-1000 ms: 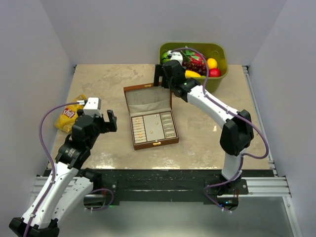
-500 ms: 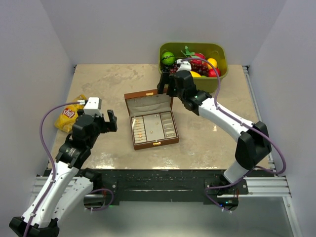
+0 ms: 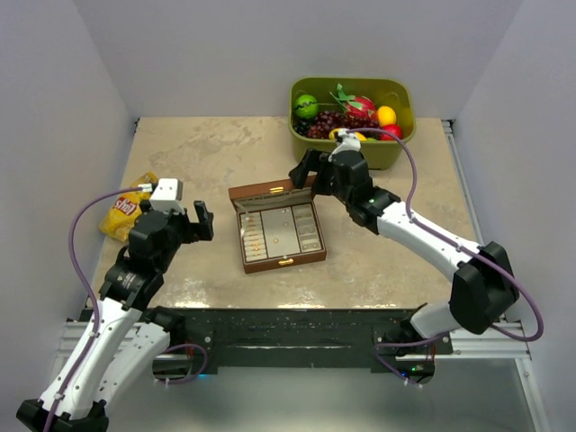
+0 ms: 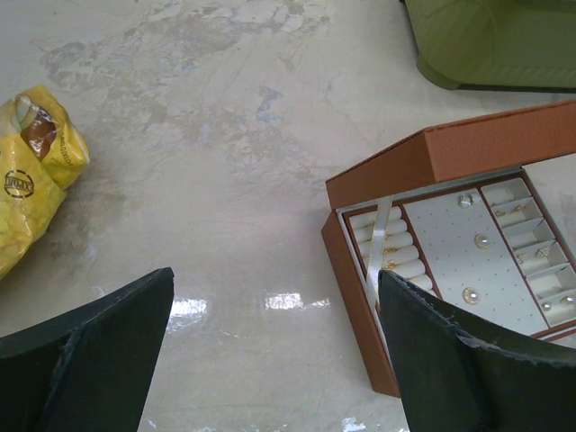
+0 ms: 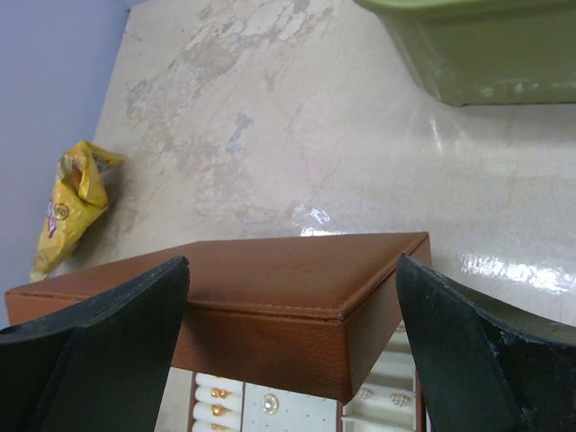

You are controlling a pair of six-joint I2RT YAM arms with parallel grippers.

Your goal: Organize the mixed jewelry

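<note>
A brown jewelry box [image 3: 286, 261] lies mid-table. Its lid [image 3: 268, 190] hangs half lowered over the cream compartments. Small jewelry shows inside: pearl studs [image 4: 483, 240] and gold pieces on rolls [image 5: 216, 410]. My right gripper [image 3: 308, 171] is open at the lid's far right corner. In the right wrist view the lid [image 5: 270, 279] lies between the wide-apart fingers of this gripper [image 5: 292, 263]; I cannot tell if they touch it. My left gripper [image 3: 193, 223] hovers open left of the box, nothing between its fingers [image 4: 99, 342], the box [image 4: 432, 153] by the right finger.
A green bin [image 3: 385, 155] of fruit stands at the back right, also showing in the wrist views [image 4: 495, 45] [image 5: 486, 54]. A yellow chips bag [image 3: 126, 212] [image 4: 31, 171] [image 5: 72, 202] lies at the table's left edge.
My right arm has swung nearer from behind the box. The lid has dropped from upright to half lowered over the compartments. The left arm has stayed still.
</note>
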